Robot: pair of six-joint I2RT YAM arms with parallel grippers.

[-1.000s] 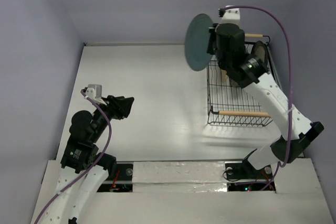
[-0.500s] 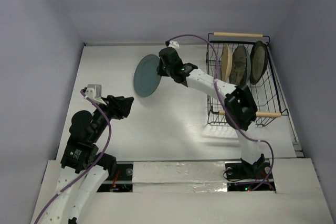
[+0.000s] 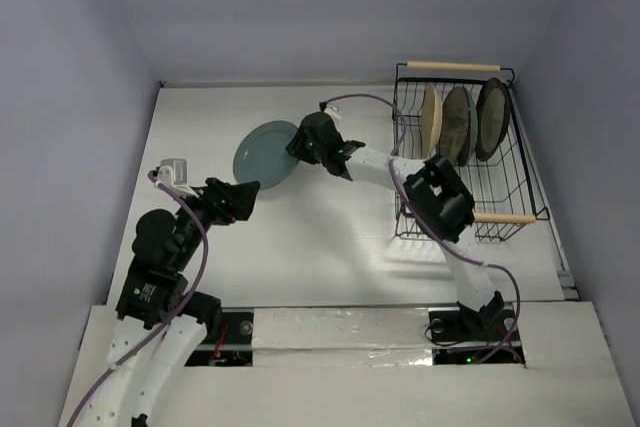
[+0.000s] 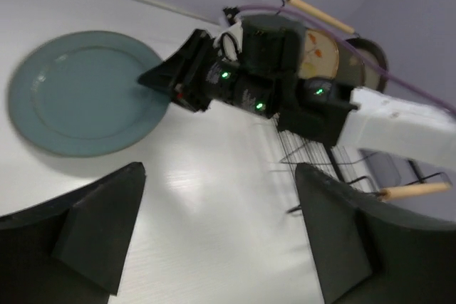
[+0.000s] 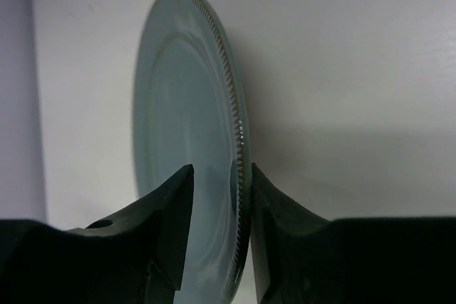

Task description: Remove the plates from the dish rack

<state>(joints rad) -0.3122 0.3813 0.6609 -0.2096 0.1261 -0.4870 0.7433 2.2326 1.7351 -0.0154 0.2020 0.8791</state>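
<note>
A teal plate (image 3: 262, 154) is held tilted over the white table left of the dish rack (image 3: 490, 182). In the left wrist view the same teal plate (image 4: 78, 94) is at the upper left. My right gripper (image 3: 297, 144) straddles the plate's right rim. Seen from the right wrist, its jaws (image 5: 221, 172) are closed on the rim of the teal plate (image 5: 185, 126), one finger on each side. Four plates stand upright in the rack: a tan one (image 3: 430, 115), a grey-brown one (image 3: 456, 124), a grey-green one behind it and a dark-rimmed one (image 3: 491, 117). My left gripper (image 3: 245, 195) hovers open and empty just in front of the teal plate.
The rack has a wooden handle at the back (image 3: 452, 66) and one at the front (image 3: 502, 218). Grey walls close the table at the back and on both sides. My right arm (image 3: 440, 197) stretches across the rack's left front corner.
The right arm lowered the teal plate, still tilted, a little further left and nearer, and its jaws stayed closed on the rim. The left gripper opened wider and edged toward the plate.
</note>
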